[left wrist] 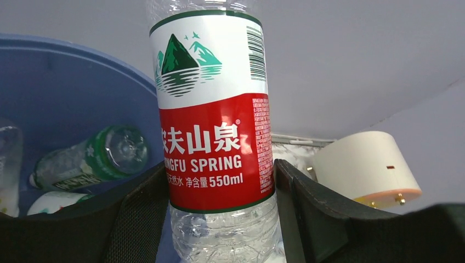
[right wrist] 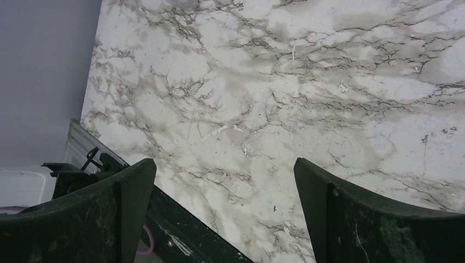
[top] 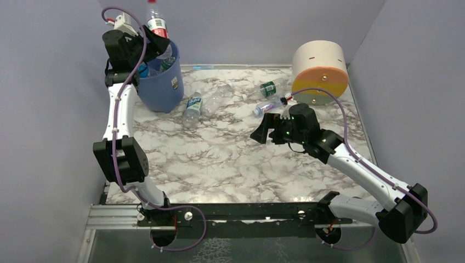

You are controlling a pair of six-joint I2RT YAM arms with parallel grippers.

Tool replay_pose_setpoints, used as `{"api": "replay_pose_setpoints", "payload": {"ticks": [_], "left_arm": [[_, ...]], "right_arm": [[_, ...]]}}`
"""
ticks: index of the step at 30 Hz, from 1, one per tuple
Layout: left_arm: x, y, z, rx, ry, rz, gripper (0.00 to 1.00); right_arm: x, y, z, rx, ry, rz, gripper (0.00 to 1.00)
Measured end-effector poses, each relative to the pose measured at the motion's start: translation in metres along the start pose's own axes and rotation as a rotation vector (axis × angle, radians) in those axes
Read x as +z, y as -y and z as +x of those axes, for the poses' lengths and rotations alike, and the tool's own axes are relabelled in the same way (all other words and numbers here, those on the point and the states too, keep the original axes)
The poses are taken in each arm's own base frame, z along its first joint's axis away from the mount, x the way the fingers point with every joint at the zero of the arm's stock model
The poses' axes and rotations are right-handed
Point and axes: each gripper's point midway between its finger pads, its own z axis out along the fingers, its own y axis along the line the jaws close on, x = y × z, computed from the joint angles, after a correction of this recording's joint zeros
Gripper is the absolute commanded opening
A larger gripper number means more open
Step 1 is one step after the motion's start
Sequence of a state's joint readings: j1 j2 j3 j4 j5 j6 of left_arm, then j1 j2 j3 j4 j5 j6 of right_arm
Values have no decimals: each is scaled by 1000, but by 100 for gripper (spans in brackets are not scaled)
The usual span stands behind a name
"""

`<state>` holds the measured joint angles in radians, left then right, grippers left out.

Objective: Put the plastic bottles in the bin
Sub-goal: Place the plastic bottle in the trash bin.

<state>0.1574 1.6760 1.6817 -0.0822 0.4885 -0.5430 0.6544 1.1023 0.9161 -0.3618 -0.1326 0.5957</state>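
Left hand (top: pixel 155 46) is clamped on the red-label bottle (top: pixel 157 26), held upright above the bin (top: pixel 163 87), far left. Right hand (top: pixel 267 130) gapes empty by loose bottles (top: pixel 193 104).

Between the black fingers (left wrist: pixel 140 219) of the left gripper (left wrist: pixel 219 170): clear Nongfu Spring bottle (left wrist: pixel 211 137), label white above with a green mountain drawing and black barcode, red below with white lettering, thin green edging. Left of those fingers: blue bin (left wrist: pixel 71 87), and against its blue a clear green-banded bottle (left wrist: pixel 90 159). Right of them: cream drum (left wrist: pixel 362 164) with an orange rim. Beyond the black fingers (right wrist: pixel 356 219) of the right gripper (right wrist: pixel 224 164): white marble tabletop (right wrist: pixel 274 82), veined grey-brown.
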Motion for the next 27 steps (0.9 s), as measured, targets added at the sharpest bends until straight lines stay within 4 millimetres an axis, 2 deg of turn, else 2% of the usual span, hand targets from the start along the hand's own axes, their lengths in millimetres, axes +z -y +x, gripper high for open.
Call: {"api": "replay_pose_setpoints", "payload": {"ticks": [6, 9, 15, 27], "left_arm": [[6, -26, -18, -7, 28, -17, 68], [11, -42, -12, -24, 12, -33, 68], [16, -59, 0, -47, -10, -54, 69], [14, -73, 14, -75, -33, -78, 86]], "right_arm": [[0, -2, 2, 6, -8, -11, 100], [0, -2, 2, 6, -11, -13, 100], [2, -1, 4, 7, -19, -10, 100], [5, 0, 6, 9, -30, -7, 99]]}}
